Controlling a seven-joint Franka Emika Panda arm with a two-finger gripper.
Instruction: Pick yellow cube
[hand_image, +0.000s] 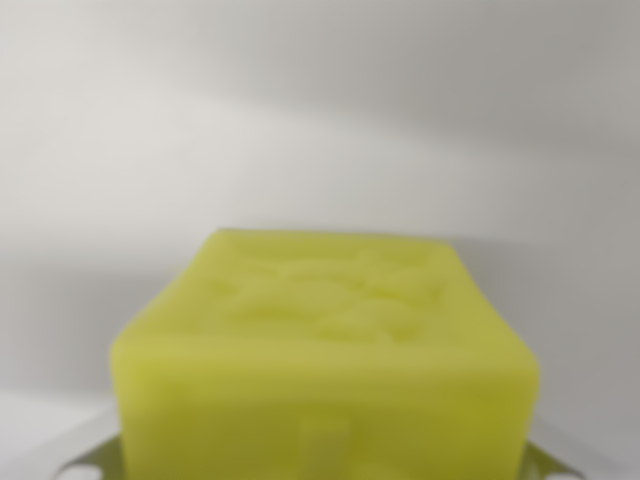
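One picture only, from the wrist camera, and the yellow cube (325, 370) takes up most of its lower half. The cube sits very close to the lens, blurred, roughly centred from left to right, and its bottom edge runs off the lower border of the frame. Its top face is visible as a tilted panel with a shallow embossed pattern pressed into it; the pattern is too soft to read. The front face is a brighter yellow-green, with a small raised rectangular tab low in the middle.

At both lower corners, just beside the cube's base, pale metallic parts (85, 455) show with a yellow tint reflected on them. They look like portions of the pincer, one on the wrist view's left and one on the right, with the cube between them. Whether they touch the cube's sides cannot be told, since the contact zone is blurred and cut off by the frame edge. So the state of the pincer, open or clamped on the cube, cannot be told from here.

Behind the cube is a plain pale grey-white background (320, 120), with a soft darker band across the top and a faint shadow along the cube's far edge.
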